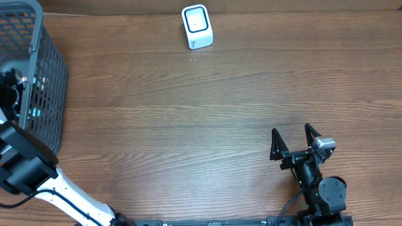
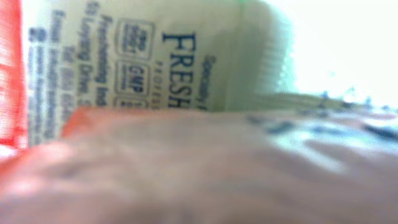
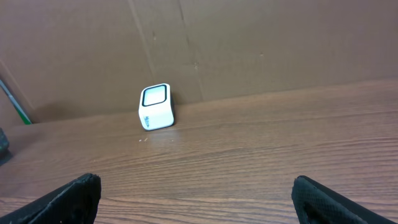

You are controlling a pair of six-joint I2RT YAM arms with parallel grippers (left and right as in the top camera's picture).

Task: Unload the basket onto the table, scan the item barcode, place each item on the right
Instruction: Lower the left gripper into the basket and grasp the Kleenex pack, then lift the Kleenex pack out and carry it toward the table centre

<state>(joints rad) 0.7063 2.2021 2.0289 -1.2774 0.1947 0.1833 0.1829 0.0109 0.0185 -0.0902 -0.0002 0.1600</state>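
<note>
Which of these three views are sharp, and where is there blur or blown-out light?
Overhead: sharp, evenly lit; white box-shaped barcode scanner and grey perforated plastic basket crisp. Right wrist: sharp too, no glare. Left wrist: badly out of focus; pale green printed packet only partly readable, foreground a brownish smear, upper right blown out white.

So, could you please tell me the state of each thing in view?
scanner: upright on the table, nothing before it.
basket: upright.
left gripper: down inside the basket, jaws hidden.
pale green packet: right under the left wrist camera, blurred.
right gripper: open, empty, over the table.
</note>
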